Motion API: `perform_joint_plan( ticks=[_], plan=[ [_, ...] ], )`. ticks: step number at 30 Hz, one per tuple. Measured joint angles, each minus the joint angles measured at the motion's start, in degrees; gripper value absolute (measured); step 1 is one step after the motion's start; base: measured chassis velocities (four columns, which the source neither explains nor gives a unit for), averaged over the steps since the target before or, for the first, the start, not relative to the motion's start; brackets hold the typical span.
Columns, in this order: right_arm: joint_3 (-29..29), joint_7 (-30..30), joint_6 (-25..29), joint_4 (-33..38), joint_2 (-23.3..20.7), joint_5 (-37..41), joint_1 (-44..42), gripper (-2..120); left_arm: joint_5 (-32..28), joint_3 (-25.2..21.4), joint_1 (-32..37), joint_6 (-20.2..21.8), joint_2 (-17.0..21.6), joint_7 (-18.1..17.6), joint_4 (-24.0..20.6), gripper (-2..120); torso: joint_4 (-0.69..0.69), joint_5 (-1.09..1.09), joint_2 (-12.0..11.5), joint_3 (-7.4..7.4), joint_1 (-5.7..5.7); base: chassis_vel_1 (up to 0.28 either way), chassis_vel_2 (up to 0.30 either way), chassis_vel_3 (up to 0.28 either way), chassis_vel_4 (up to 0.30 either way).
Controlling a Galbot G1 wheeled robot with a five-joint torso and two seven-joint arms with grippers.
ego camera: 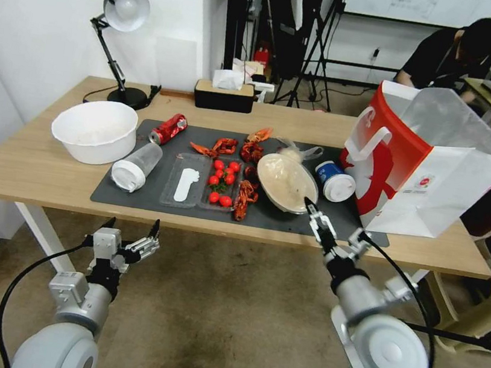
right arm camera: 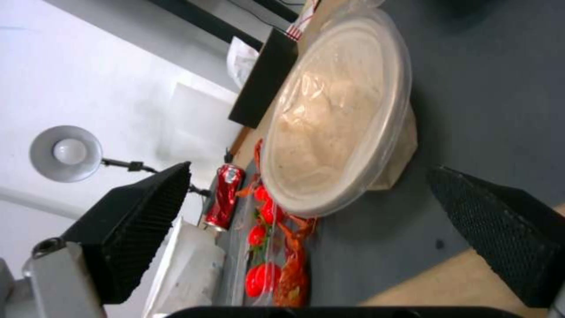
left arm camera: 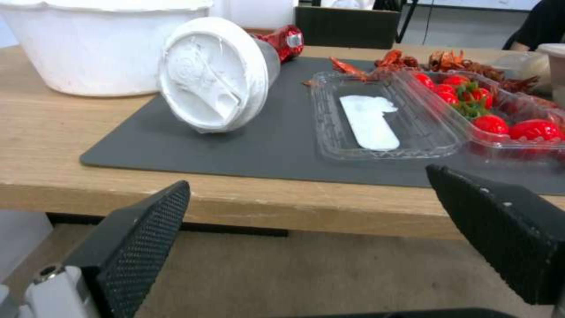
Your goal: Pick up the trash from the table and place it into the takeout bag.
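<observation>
The right gripper [ego camera: 337, 224] hangs over the near edge of the long light-wood table [ego camera: 28, 169], its black ribbed fingers [right arm camera: 141, 221] spread wide apart with nothing between them. Directly ahead of it, just beyond the fingertips, sits the beige round lidded bowl [ego camera: 286, 182] on the dark grey rectangular mat [ego camera: 146, 194]; the bowl rests tilted, its clear lid facing toward the gripper (in the right wrist view it lies squarely between the two fingers). Being round, it offers no long axis to line up with. The large red-and-white paper takeout bag [ego camera: 424, 166] stands open to the right of the bowl, with the small blue-white lidded cup [ego camera: 335, 181] between them. The left gripper [ego camera: 128, 240] waits lower, in front of the table's edge, fingers [left arm camera: 138, 247] also apart and empty, facing the frosted plastic cup [ego camera: 136, 165] lying on its side. By my reading, the right arm is the nearer one to the bowl and to the bag.
</observation>
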Motion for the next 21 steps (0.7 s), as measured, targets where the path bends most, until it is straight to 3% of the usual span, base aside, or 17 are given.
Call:
perform_joint_plan(
  ticks=[17,20,21],
  plan=[
    [-4.00,4.67,-0.01,-5.17,0.58,-0.31,6.47,100,0.02,-0.44,0.79,-0.31,-0.52,-0.10,-0.47,100,0.00,0.01,0.00,0.00,0.00,0.000,0.000,0.000,0.000],
    [-4.45,6.33,-0.09,-6.36,0.63,0.98,8.02,83,0.02,-0.45,0.90,-0.46,-0.74,-0.15,-0.36,100,-0.01,0.01,0.00,0.00,0.00,0.000,0.000,0.000,0.000],
    [-4.45,6.33,-0.09,-6.36,0.63,0.98,8.02,83,0.02,-0.45,0.90,-0.46,-0.74,-0.15,-0.36,100,-0.01,0.01,0.00,0.00,0.00,0.000,0.000,0.000,0.000]
  ],
)
